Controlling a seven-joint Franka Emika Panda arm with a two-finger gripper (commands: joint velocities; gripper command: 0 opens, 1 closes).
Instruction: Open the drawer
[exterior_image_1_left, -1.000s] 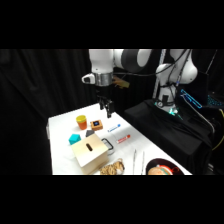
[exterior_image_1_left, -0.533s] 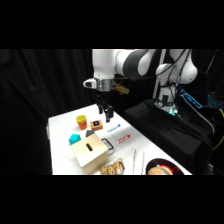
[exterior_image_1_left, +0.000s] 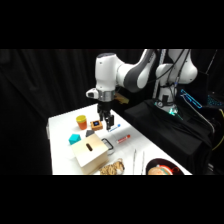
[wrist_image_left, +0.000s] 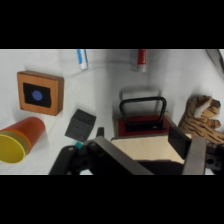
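A: Why does the gripper (exterior_image_1_left: 107, 123) hang there?

B: It sits above the drawer (wrist_image_left: 141, 131), whose handle (wrist_image_left: 142, 109) faces it beside the tiger (wrist_image_left: 201, 117). Its 2 fingers look spread, holding nothing.

I see the box (exterior_image_1_left: 90, 154) as pale, matt wood, its drawer (wrist_image_left: 141, 127) fronted by a dark, smooth loop handle (wrist_image_left: 142, 109). The arm (exterior_image_1_left: 117, 72) looks like glossy white plastic. The table (wrist_image_left: 105, 85) reads smooth, matt white. The tiger toy (wrist_image_left: 202, 119) looks like soft plush.
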